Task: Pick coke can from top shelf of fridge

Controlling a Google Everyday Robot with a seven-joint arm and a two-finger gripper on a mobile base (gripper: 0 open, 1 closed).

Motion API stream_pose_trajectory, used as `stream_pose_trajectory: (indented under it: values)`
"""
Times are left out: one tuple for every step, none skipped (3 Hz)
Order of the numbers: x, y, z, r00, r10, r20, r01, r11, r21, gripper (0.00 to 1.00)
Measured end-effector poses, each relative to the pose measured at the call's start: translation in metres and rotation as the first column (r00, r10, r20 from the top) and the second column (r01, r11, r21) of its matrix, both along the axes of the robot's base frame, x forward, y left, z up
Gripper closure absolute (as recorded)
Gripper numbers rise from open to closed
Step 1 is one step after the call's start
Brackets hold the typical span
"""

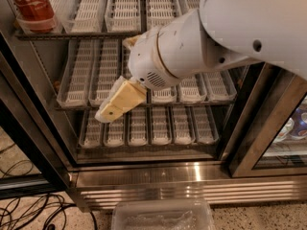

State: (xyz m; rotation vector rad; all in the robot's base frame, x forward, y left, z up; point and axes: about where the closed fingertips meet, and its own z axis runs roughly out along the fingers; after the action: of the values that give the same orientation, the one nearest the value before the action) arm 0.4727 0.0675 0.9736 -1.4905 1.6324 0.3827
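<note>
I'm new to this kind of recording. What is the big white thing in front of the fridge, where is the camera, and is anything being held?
The big white shape is a robot arm. Its cream-coloured tip is the gripper, in front of the middle racks. One camera looks down at the fridge; where it is mounted is not known. The coke can stands at the left end of the top shelf, up and left of the gripper and apart from it, so it is not held. A clear plastic container lies on the floor.
</note>
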Motion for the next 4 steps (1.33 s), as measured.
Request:
stream_pose_trajectory:
  values:
    - [-0.001,0.018,0.008,0.9977,0.016,0.066,-0.019,0.999,0.049,0.00]
    - [0.001,0.059,0.028,0.9860,0.018,0.166,-0.048,0.983,0.178,0.00]
    - [0.010,0.094,0.058,0.9837,-0.064,0.168,0.001,0.938,0.347,0.00]
    - [0.014,0.113,0.075,0.9799,-0.191,0.059,0.139,0.863,0.485,0.00]
